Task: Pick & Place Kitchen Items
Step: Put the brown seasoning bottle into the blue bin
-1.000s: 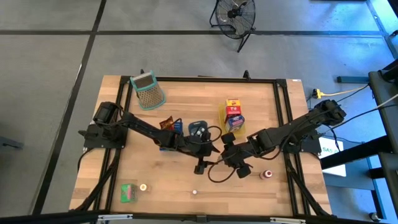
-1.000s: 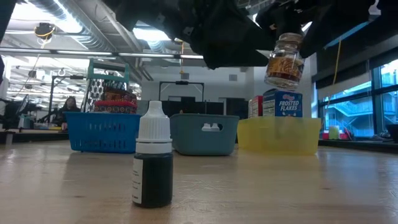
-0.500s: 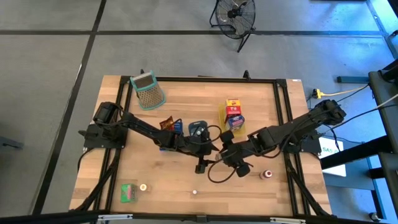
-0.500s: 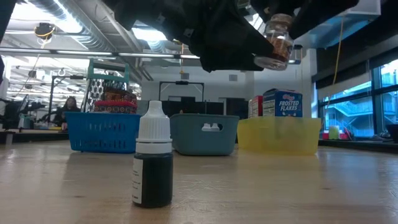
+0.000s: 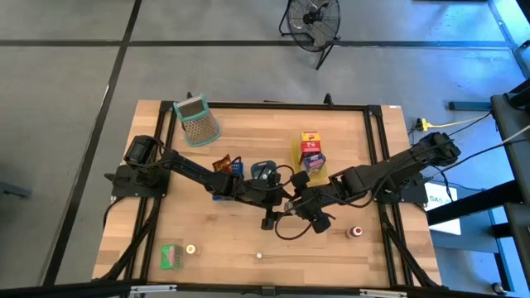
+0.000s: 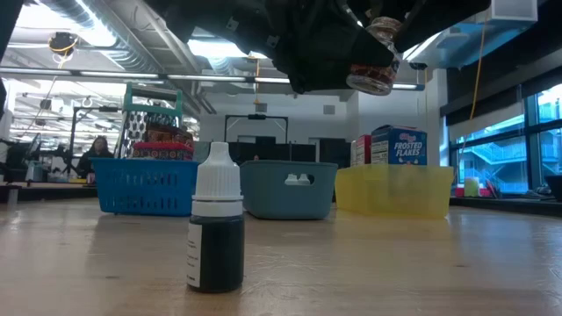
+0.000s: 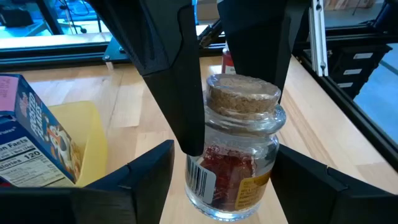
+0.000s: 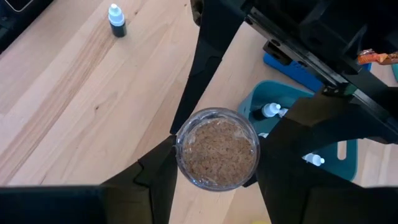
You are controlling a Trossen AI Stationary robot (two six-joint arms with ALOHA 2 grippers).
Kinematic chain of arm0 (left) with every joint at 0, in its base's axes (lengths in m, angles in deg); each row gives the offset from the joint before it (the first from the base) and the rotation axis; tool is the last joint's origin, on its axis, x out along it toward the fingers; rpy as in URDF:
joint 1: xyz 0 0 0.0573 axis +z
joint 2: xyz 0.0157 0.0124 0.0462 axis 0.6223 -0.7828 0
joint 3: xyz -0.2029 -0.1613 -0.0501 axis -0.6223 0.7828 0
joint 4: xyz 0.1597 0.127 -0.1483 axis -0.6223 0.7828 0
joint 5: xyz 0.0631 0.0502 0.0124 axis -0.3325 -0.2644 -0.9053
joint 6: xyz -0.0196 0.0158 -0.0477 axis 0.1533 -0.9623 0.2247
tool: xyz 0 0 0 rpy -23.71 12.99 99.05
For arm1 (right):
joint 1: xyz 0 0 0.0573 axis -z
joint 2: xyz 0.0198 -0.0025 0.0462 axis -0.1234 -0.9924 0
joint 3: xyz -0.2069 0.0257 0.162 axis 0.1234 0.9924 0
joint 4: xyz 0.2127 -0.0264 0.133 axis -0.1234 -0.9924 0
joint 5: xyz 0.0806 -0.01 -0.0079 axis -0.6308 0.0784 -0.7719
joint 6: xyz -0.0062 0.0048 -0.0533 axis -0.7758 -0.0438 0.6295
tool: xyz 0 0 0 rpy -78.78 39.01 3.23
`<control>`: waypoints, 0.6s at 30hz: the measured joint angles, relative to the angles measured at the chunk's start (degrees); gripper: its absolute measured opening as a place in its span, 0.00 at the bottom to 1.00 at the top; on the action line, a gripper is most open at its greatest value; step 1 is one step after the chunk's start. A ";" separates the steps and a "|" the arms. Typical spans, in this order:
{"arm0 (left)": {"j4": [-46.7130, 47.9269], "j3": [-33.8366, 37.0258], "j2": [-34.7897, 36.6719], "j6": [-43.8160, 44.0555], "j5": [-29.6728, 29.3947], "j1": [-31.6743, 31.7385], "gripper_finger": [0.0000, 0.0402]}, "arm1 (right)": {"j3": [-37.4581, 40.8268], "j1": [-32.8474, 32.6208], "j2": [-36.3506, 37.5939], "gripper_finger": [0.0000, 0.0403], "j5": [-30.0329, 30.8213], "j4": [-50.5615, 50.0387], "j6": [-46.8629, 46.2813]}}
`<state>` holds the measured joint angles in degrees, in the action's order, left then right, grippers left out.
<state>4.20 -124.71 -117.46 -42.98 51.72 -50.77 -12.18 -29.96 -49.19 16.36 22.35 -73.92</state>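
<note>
A small glass jar [image 7: 233,149] with a cork stopper and red-brown contents hangs above the middle of the table, where both arms meet. My right gripper [image 5: 300,201] is shut on it and comes down from above. My left gripper [image 5: 281,201] is open and reaches in almost level. Its two fingers [image 7: 146,180] stand on either side of the jar's lower body. I cannot tell whether they touch the glass. In the low view the jar [image 6: 373,61] is high up and tilted. My right gripper pinches the jar between its two fingers [image 7: 180,74] at the neck and shoulder [image 7: 208,127], just below the cork. The fingers slant down from above on the table's right side. The jar is lifted clear of the table and tilted.
A blue tray [image 5: 229,171], a grey-blue tray [image 5: 263,172] with dropper bottles and a yellow tray [image 5: 305,153] with cartons stand behind the grippers. The box grater [image 5: 197,121] is far left. A dropper bottle [image 6: 215,228], a green carton [image 5: 171,256] and a small bottle with a red label [image 5: 357,233] lie near the front.
My right gripper has risen a little and gone toward the left gripper, carrying the jar. The jar now hangs higher and more tilted, between the left gripper's open fingers.
</note>
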 joint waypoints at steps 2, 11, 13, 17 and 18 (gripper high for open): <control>0.23 0.00 0.00 -0.07 -0.01 0.07 0.62 | 0.00 0.00 0.00 0.47 0.00 0.04 0.00; -0.86 0.00 -0.75 -1.05 1.84 0.12 0.61 | 0.00 0.00 0.00 0.47 -0.22 0.45 0.02; -1.43 0.04 -1.50 -1.13 1.91 0.13 0.59 | 0.00 0.06 -0.01 0.47 -0.22 0.47 0.04; -3.26 0.04 -3.70 -1.10 3.59 0.63 0.54 | -0.02 0.07 -0.02 0.47 -0.22 0.57 0.04; -3.90 0.04 -4.20 -0.95 3.93 0.78 0.52 | -0.02 0.10 -0.01 0.47 -0.52 0.55 0.05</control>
<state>0.30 -124.67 -121.66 -43.92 55.65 -49.99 -12.21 -29.86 -49.21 15.84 22.90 -73.87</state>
